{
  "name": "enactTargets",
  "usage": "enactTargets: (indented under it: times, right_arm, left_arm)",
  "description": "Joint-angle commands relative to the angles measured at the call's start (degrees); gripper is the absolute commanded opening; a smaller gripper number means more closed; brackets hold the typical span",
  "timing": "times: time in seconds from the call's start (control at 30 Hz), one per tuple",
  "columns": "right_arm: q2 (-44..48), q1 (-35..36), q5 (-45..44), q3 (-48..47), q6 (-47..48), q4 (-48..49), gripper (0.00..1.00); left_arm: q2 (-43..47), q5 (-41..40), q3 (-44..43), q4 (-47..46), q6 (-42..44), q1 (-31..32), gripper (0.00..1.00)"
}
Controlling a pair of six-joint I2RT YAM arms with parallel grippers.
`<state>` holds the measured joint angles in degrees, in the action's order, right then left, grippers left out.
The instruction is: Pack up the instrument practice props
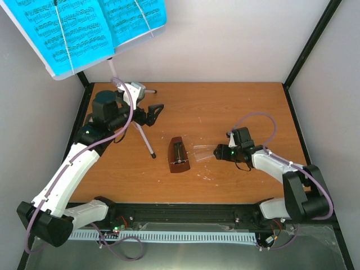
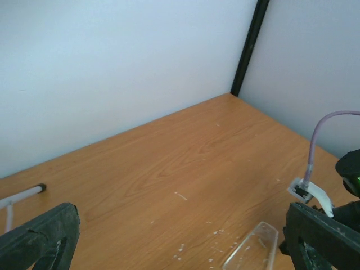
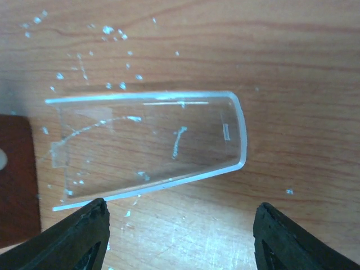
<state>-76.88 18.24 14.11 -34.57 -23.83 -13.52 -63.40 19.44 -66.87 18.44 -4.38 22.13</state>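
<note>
The brown metronome (image 1: pixel 179 155) lies flat on the table, and its edge shows at the left of the right wrist view (image 3: pixel 17 180). Its clear front cover (image 1: pixel 203 152) (image 3: pixel 146 143) (image 2: pixel 253 247) lies detached to its right. My right gripper (image 1: pixel 218 152) (image 3: pixel 180 225) is open, and the cover rests just beyond its fingertips, not between them. The cyan sheet-music pages (image 1: pixel 84 28) sit on the music stand at the back left, with its tripod leg (image 1: pixel 144 135) (image 2: pixel 22 196) on the table. My left gripper (image 1: pixel 156 114) (image 2: pixel 180 225) is open and empty beside the legs.
White walls and black frame posts (image 1: pixel 312 45) (image 2: pixel 250 45) close in the table at the back and sides. Small white flecks (image 3: pixel 84 62) are scattered on the wood round the cover. The arm bases and a cable tray (image 1: pixel 169 233) run along the near edge.
</note>
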Motion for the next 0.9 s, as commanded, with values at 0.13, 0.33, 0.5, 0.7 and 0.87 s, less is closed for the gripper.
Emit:
enactTargets:
  times: [0.13, 0.33, 0.5, 0.7, 0.87]
  right_arm:
    - [-6.4, -0.5, -1.1, -4.7, 5.7, -1.1, 0.62]
    - [-9.5, -0.5, -2.6, -6.8, 7.5, -0.6, 0.60]
    - [-13.8, -0.5, -4.2, -10.0, 8.8, -1.3, 0.59]
    - [-16.2, -0.5, -4.2, -11.4, 9.0, -0.8, 0.51]
    - [-16.8, -0.5, -4.7, -11.5, 9.5, -0.1, 0.47]
  left_arm:
    - [2.5, -3.2, 6.6, -3.7, 3.1, -0.1, 0.99]
    - [4.4, -3.1, 9.2, -4.2, 1.5, -0.1, 0.99]
    - [5.0, -2.9, 7.6, -2.6, 1.3, -0.1, 0.99]
    - [6.4, -3.1, 6.3, -1.4, 0.6, -0.1, 1.00]
    - [7.8, -1.9, 5.0, 0.7, -1.5, -0.1, 0.99]
